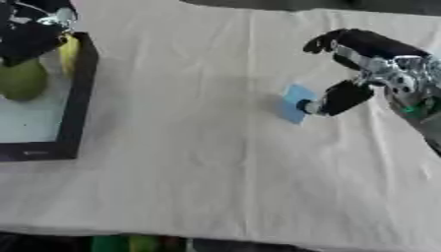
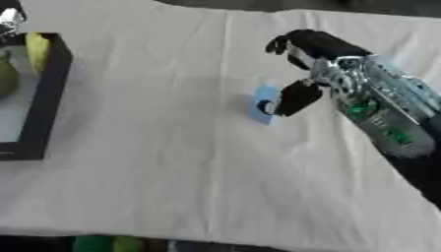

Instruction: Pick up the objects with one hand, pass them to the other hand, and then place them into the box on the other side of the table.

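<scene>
You're at the pick-up step. Taking the black box [image 1: 79, 103] as landmark: it sits at the cloth-covered table's [image 1: 215, 162] left edge, already holding a green fruit [image 1: 20, 78] and a yellow item [image 1: 69, 51]. Your left hand [image 1: 30, 34] hangs over its far end; I can't tell its fingers. Well right of the box, your right hand [image 1: 366, 64], fingers spread wide, holds its thumb above the small blue object [image 1: 295, 102]. Next, close around it and lift. No legible writing.

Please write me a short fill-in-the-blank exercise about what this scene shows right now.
1. The right hand has its thumb above a small ____ piece on the white cloth.
2. The black box sits at the table's ____ side.
3. Inside the box lies a ____ pear-shaped fruit, beside something yellow.
4. The left hand hovers over the ____.

Missing words: blue; left; green; box
</scene>
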{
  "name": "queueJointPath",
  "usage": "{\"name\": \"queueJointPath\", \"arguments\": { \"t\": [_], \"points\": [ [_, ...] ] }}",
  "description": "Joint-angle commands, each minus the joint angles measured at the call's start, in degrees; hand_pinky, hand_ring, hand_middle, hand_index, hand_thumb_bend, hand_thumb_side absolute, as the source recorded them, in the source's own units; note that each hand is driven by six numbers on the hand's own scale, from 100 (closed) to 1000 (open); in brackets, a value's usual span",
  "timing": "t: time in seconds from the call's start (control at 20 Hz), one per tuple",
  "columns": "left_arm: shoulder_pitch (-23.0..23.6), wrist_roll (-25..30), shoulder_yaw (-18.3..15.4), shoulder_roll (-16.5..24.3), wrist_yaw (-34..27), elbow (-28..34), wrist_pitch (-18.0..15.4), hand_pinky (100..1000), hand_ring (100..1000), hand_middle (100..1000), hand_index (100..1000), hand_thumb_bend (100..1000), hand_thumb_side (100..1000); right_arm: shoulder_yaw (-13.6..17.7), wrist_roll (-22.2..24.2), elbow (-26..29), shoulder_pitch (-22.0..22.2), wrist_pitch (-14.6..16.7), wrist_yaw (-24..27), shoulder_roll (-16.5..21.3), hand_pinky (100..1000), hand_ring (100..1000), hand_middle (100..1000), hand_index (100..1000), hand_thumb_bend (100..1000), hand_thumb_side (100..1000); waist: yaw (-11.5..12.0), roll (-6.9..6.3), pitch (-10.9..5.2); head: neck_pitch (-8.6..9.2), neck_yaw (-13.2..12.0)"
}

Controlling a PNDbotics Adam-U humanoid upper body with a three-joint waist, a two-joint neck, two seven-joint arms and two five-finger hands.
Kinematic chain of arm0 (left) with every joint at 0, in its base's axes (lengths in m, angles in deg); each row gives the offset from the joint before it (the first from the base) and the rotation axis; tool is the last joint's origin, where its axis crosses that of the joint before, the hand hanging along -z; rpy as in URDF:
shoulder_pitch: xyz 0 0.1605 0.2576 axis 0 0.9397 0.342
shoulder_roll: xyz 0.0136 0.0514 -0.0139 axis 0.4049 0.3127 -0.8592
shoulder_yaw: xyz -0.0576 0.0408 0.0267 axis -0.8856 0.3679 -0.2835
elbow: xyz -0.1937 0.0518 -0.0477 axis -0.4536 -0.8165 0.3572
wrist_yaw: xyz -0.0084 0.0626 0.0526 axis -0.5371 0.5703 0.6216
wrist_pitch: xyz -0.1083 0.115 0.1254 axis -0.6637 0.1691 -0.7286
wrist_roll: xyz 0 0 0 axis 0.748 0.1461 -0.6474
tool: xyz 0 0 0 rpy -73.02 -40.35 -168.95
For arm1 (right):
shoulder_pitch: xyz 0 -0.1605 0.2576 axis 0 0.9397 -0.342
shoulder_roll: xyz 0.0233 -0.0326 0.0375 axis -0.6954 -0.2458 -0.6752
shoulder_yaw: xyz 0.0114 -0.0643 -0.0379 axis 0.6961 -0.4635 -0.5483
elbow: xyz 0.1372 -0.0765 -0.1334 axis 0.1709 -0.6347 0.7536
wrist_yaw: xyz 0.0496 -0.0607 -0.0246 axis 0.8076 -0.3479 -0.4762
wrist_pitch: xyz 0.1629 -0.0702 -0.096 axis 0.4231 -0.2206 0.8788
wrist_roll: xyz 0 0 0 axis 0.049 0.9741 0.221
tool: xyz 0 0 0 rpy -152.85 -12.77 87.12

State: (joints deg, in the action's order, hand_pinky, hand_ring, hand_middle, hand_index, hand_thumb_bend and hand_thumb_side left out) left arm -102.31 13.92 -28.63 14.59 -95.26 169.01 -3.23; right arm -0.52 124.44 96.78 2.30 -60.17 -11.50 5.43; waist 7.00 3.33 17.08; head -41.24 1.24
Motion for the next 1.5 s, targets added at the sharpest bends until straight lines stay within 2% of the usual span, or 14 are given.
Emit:
{"name": "queueJointPath", "arguments": {
  "t": [0.05, 0.3, 0.7, 0.95, 1.5],
  "points": [
    [-0.44, -7.78, -0.46, 1.21, 0.11, 0.32, 7.33, 790, 801, 698, 736, 100, 478, 0.57, 16.03, 2.20, -1.13, -15.65, 0.78, 0.58, 872, 901, 807, 866, 487, 253, 0.13, -0.31, -1.27, -0.36, -0.08],
    [-0.67, -8.20, -0.52, 1.00, -0.06, 0.83, 7.10, 790, 800, 697, 732, 100, 476, 0.14, 15.21, 1.51, -0.99, -15.65, 0.51, -0.07, 871, 896, 786, 882, 497, 268, 0.65, -0.39, -0.69, -0.40, 0.81],
    [-0.80, -8.79, -0.30, 0.80, -0.36, 0.86, 7.11, 790, 798, 697, 730, 100, 475, -1.06, 9.77, -5.80, -0.07, -15.65, 1.11, -2.25, 889, 905, 794, 889, 511, 294, 1.21, -0.46, 0.60, -0.12, 1.68],
    [-0.84, -9.07, -0.29, 0.68, -0.49, 1.06, 7.05, 790, 796, 697, 730, 100, 474, -1.59, 4.59, -9.78, 0.13, -15.65, 4.49, -3.17, 883, 904, 793, 887, 514, 298, 1.34, -0.70, 1.21, 0.31, 1.95],
    [-0.34, -9.21, -0.12, 0.63, -0.29, 0.97, 7.08, 792, 797, 700, 730, 100, 464, -2.05, -8.43, -14.46, 0.60, -15.65, 14.08, -3.24, 870, 896, 784, 883, 500, 280, 1.24, -1.01, 1.63, 0.92, 2.63]
  ]
}}
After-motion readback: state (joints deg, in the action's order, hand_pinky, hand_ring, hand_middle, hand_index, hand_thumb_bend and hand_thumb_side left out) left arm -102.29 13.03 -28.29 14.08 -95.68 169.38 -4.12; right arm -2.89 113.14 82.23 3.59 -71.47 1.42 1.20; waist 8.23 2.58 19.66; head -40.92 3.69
